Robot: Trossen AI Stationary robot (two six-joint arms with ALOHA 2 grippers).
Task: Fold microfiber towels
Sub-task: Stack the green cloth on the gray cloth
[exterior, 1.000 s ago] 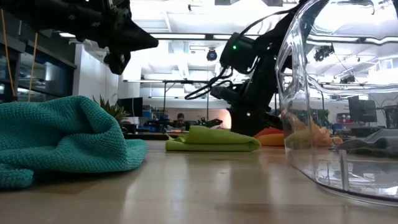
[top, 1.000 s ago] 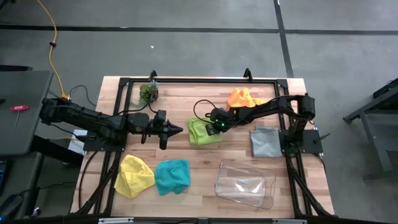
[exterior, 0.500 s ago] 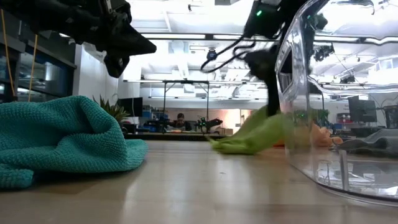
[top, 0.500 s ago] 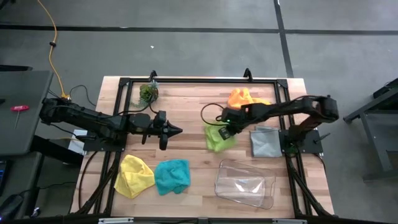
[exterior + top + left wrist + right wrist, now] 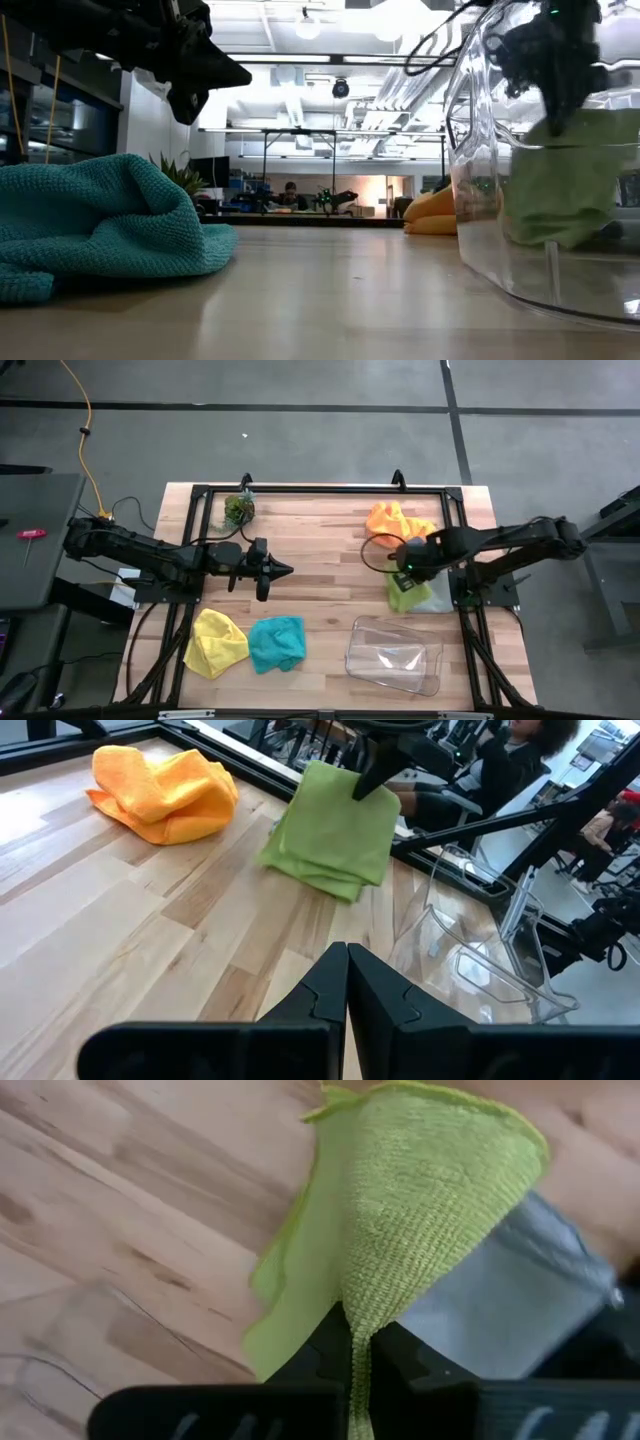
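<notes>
Left tool: the left tool [image 5: 283,570] hangs clenched and empty over the middle-left of the table, where it was a second ago.
Yellow and teal towels: the yellow towel [image 5: 218,641] and the teal towel [image 5: 277,643] lie crumpled at the near left, untouched.
Change: the right tool [image 5: 404,567] has carried the lime green towel [image 5: 405,592] from mid-table to the right side, clenched on its folded edge.
Green towel now: it hangs partly over the grey towel [image 5: 436,596] (folded flat, by the look of it), just beyond the clear tray [image 5: 392,656].
Meaning: this reads as stacking a finished fold; the orange towel [image 5: 395,520] and the two at left remain unfolded.
Surface: pale wooden table [image 5: 320,550] in a black frame, a small plant [image 5: 238,509] at the far left corner.
Room: grey floor with a yellow cable [image 5: 86,420]; a bright workshop beyond.
</notes>
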